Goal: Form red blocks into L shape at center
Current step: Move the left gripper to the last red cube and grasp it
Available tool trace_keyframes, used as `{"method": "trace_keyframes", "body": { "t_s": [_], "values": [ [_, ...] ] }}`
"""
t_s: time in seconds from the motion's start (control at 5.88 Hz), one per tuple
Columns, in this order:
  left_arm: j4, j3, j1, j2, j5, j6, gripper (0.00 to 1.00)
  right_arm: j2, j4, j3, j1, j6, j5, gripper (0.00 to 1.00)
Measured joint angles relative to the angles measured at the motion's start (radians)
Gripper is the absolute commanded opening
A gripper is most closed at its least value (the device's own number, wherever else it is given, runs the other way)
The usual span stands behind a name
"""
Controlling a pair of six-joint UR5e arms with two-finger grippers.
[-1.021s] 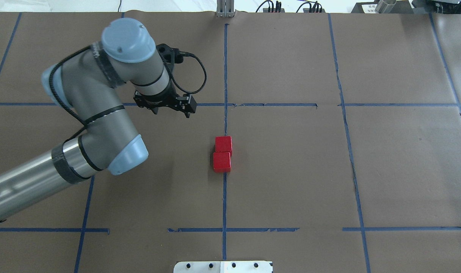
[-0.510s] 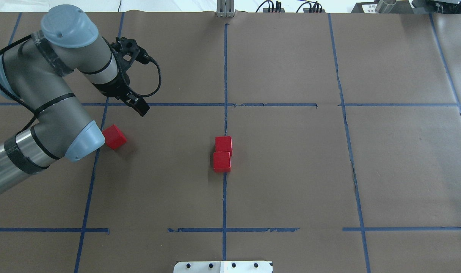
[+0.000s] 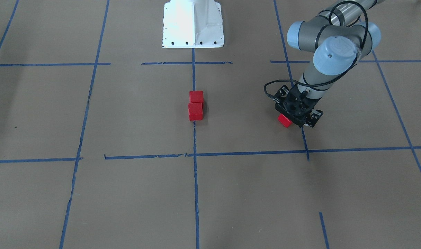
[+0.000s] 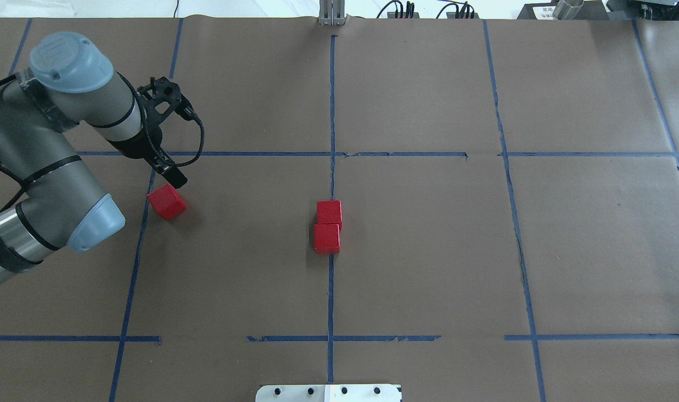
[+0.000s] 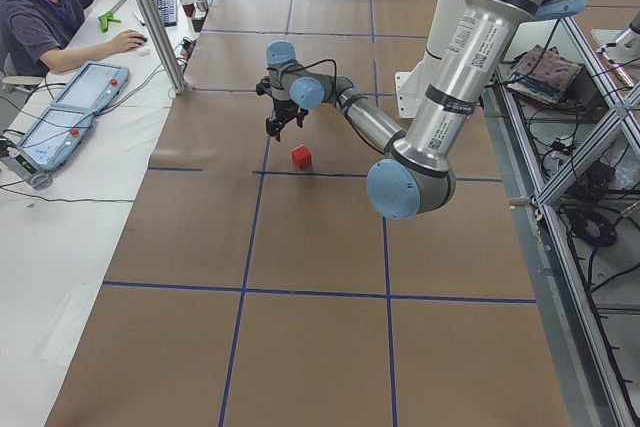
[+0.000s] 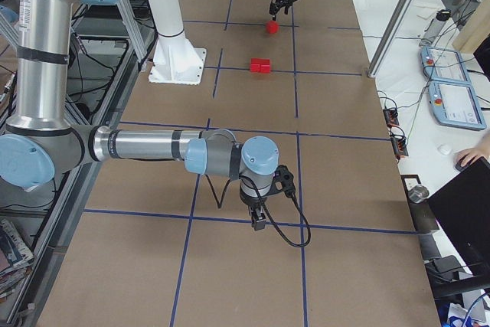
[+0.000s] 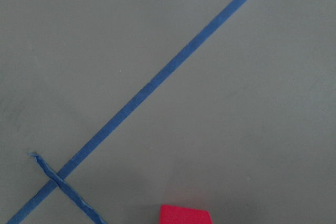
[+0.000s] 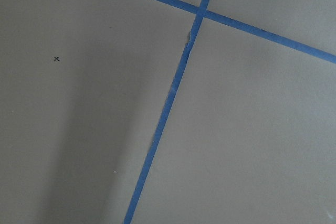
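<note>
Two red blocks (image 4: 329,213) (image 4: 326,238) lie touching in a short column on the vertical blue tape line of the center (image 4: 417,245); they also show in the front-facing view (image 3: 196,96) (image 3: 195,111). The third red block (image 4: 167,201) lies alone by the left grid line, turned at an angle, and also shows in the front-facing view (image 3: 284,120). My left gripper (image 4: 172,176) hangs just beyond this block, some way above the paper, open and empty. The left wrist view catches only the block's top edge (image 7: 185,214). My right gripper (image 6: 257,223) hovers over bare paper far from the blocks; I cannot tell whether it is open or closed.
The white robot base (image 3: 193,24) stands at the table's near edge. A metal post (image 5: 150,17) and an operator at a desk (image 5: 40,17) are at the far side. Blue tape lines cross the brown paper.
My left arm has swung left from near the center to the left grid line, uncovering the third red block. The two center blocks have not moved.
</note>
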Motion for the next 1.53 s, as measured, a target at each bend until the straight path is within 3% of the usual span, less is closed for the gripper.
{"method": "trace_keyframes", "body": {
  "t_s": [1.19,1.36,1.53],
  "values": [
    [-0.028,0.052,0.072,0.028,0.004,-0.030,1.00,-0.001,0.000,-0.004,0.000,-0.004,0.000,1.00],
    [-0.029,0.061,0.075,0.028,0.005,-0.029,0.96,-0.001,0.000,-0.005,0.000,-0.004,0.000,1.00],
    [-0.030,0.069,0.076,0.028,0.005,-0.029,0.58,-0.001,0.000,-0.006,0.000,-0.004,0.000,1.00]
  ]
}}
